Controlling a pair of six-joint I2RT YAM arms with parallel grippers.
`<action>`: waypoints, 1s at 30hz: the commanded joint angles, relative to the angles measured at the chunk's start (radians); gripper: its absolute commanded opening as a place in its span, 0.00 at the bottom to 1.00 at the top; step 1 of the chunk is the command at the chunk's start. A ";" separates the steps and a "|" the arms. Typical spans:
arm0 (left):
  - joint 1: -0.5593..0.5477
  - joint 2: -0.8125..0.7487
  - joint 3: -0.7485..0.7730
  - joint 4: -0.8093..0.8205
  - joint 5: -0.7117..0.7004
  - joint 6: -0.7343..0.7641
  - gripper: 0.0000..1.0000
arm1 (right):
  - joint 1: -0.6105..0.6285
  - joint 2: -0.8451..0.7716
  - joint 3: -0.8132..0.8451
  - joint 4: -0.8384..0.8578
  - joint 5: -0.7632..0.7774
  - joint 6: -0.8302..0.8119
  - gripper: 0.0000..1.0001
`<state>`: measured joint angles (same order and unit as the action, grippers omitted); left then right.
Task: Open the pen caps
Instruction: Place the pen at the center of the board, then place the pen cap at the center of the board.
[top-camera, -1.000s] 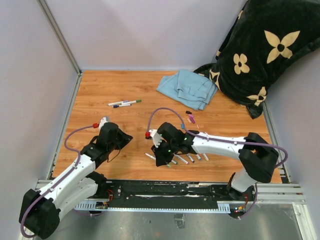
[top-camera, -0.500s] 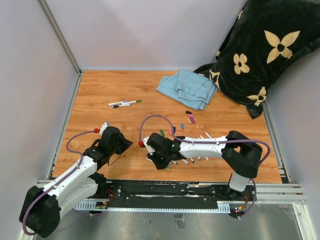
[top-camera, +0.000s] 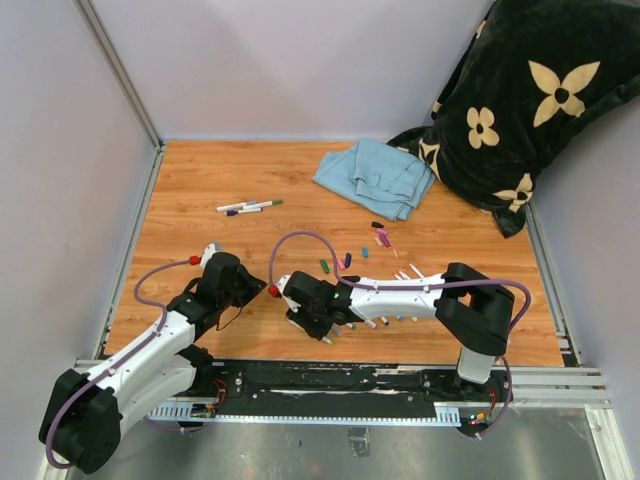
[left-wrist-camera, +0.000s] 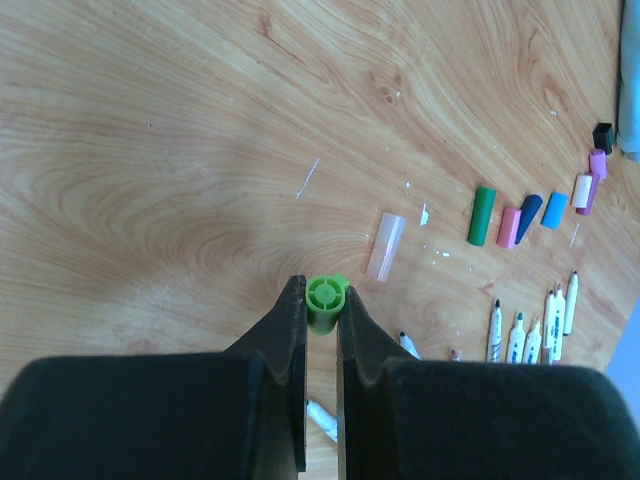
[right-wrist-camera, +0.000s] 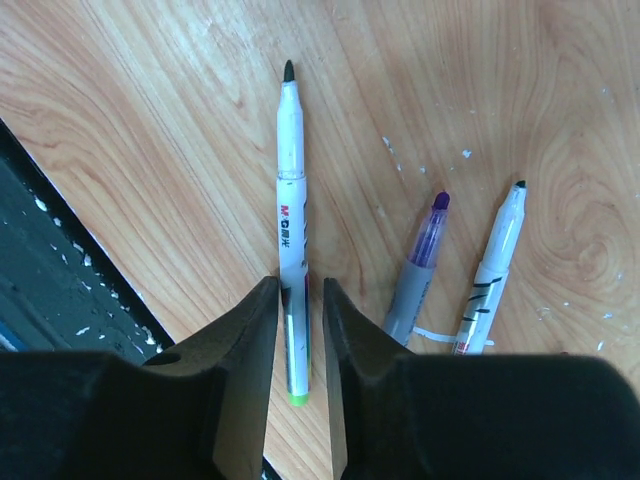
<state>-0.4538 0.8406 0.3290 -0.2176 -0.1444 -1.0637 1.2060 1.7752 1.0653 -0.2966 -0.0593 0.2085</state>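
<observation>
**Right wrist view: your gripper (right-wrist-camera: 298, 292) astride an uncapped marker (right-wrist-camera: 291, 190) on the wooden table (right-wrist-camera: 150, 90).**
The two dark fingers flank the lower barrel of the white marker. The left finger sits just beside it and the right stands off by a thin gap, so you can read the jaws as slightly parted. The marker's black tip points away from you, and its green end lies between the fingers. To the right you see a grey pen (right-wrist-camera: 420, 268) with a purple tip and, near it, a second white marker (right-wrist-camera: 493, 262) with a black tip. Both lean rightward. A black rail (right-wrist-camera: 50, 270) crosses the lower left corner.
</observation>
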 joint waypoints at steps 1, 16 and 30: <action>0.005 -0.010 -0.010 0.023 0.000 -0.004 0.00 | 0.012 0.047 -0.003 -0.057 0.063 -0.013 0.28; 0.005 0.034 -0.026 0.070 0.046 -0.012 0.00 | 0.008 -0.067 0.028 -0.057 0.034 -0.107 0.46; -0.050 0.177 0.006 0.138 0.036 -0.014 0.00 | -0.163 -0.306 0.072 -0.236 -0.307 -0.501 0.56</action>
<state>-0.4793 0.9787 0.3119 -0.1188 -0.0814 -1.0756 1.1461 1.4879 1.0843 -0.3759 -0.1864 -0.0654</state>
